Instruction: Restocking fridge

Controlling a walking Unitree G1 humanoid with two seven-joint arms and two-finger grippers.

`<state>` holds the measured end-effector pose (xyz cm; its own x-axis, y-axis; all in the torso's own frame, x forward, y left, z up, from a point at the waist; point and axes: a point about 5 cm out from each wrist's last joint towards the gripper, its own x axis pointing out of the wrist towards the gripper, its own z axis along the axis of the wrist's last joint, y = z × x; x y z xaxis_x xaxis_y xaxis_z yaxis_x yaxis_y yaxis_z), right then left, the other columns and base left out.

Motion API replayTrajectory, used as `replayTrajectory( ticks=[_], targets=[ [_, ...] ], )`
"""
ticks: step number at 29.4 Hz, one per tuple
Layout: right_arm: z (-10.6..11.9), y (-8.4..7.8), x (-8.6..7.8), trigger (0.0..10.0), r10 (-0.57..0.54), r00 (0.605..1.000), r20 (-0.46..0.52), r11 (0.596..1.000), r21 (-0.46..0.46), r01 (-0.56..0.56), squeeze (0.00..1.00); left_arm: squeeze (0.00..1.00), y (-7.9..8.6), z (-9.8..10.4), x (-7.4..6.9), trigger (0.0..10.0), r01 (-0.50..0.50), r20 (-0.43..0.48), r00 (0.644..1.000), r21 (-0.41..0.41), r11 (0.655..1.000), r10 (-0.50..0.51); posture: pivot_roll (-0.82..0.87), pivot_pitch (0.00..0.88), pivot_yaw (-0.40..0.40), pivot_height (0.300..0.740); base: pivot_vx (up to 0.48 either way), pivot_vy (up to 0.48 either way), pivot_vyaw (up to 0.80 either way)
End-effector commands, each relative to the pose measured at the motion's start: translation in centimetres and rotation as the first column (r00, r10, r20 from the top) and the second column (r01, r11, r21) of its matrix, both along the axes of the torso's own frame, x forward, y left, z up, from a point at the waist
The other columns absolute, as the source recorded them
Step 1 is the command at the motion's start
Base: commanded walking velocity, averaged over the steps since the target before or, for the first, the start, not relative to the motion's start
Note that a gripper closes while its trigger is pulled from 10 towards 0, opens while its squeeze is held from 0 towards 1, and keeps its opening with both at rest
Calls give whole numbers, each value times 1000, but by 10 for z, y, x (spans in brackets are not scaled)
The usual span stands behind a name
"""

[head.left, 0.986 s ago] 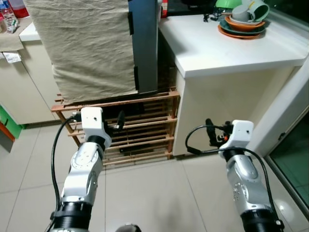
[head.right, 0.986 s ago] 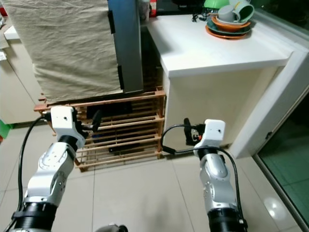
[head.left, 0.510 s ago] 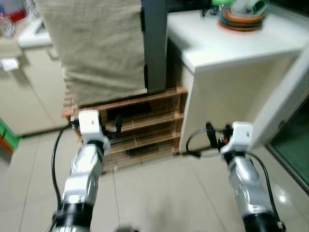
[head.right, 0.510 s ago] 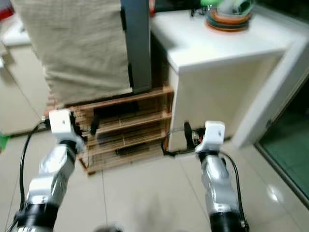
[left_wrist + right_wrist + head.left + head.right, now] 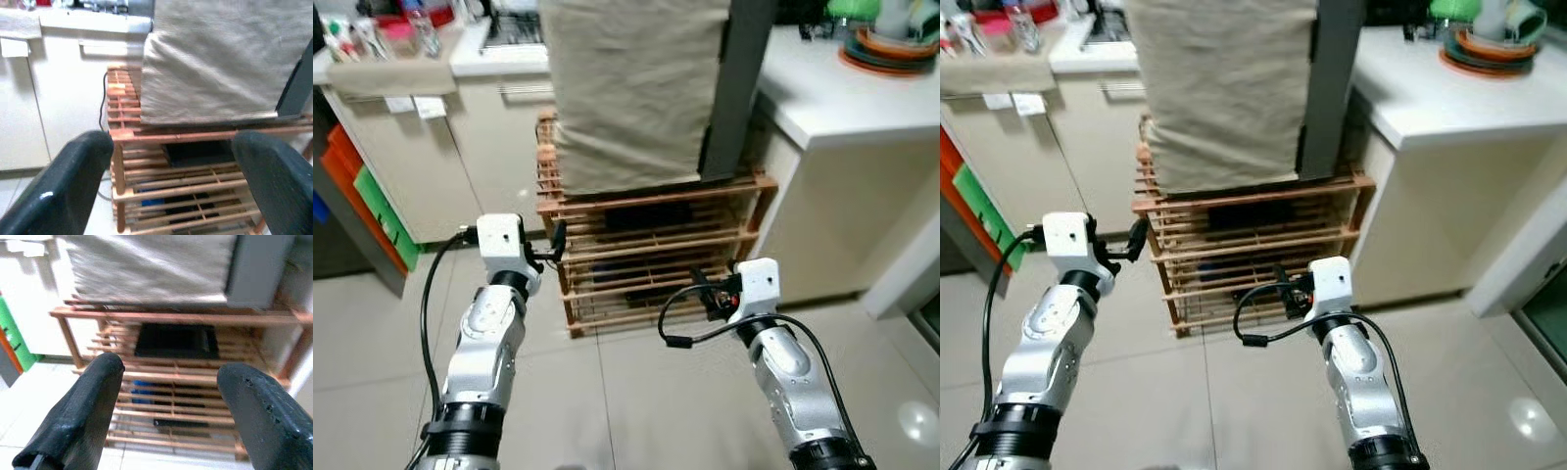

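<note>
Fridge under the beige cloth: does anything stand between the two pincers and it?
Nothing visible stands between. The left pincer and right pincer, both open and empty, hang over bare floor tiles facing the wooden slatted rack. The fridge sits on that rack, above them, its front draped by the beige cloth.

In front of me stands a wooden slatted rack [image 5: 651,250] on a floor of pale glossy tiles [image 5: 636,411]. On top of the rack sits a tall dark appliance [image 5: 739,88], mostly covered with a beige cloth [image 5: 631,83]. To my right there is a white surface [image 5: 847,103] with a stack of coloured dishes [image 5: 891,44] near its back edge. To my left I see cream cabinets [image 5: 411,166] under a white surface [image 5: 499,59] with bottles and small things on it. Orange and green panels [image 5: 367,196] lean beside these cabinets. A light reflects as a bright spot on the tiles at my right [image 5: 913,419].
</note>
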<state>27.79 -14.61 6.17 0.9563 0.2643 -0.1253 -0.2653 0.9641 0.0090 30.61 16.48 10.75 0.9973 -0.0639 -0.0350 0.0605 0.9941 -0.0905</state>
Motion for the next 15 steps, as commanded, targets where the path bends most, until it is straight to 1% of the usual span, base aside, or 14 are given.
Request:
replayTrajectory(
  ticks=[1,3,5,8,10,11,12,15],
  targets=[
    [6,3,0,10000,20,999,30,1000,-2,-20,0,0,2,4,1,10000,-3,14,1000,9,1000,3,-99,0,27,740,442,0,0],
    [6,4,-3,10000,58,997,43,998,-35,-57,0,0,2,2,1,10000,-4,4,1000,10,1000,4,-99,0,27,740,442,0,0],
    [6,4,-3,10000,58,997,43,998,-35,-57,0,0,2,2,1,10000,-4,4,1000,10,1000,4,-99,0,27,740,442,0,0],
    [7,-2,-7,10000,63,997,47,997,-44,-61,0,0,2,0,1,10000,-7,0,1000,6,1000,7,-99,0,27,740,444,0,0],
    [6,-10,-12,10000,53,998,46,998,-40,-51,0,0,2,-1,1,10000,-12,-2,1000,0,1000,12,-114,0,30,740,442,0,0],
    [6,-10,-12,10000,53,998,46,998,-40,-51,0,0,2,-1,1,10000,-12,-2,1000,0,1000,12,-114,0,30,740,442,0,0],
    [4,-14,-15,10000,26,999,39,999,-21,-25,0,0,2,-2,1,10000,-12,-6,1000,0,1000,12,-114,0,30,740,446,0,0],
    [4,-15,-16,10000,16,999,37,1000,-15,-16,0,0,2,-2,1,10000,-12,-7,1000,0,1000,12,-114,0,30,740,446,0,0]
  ],
)
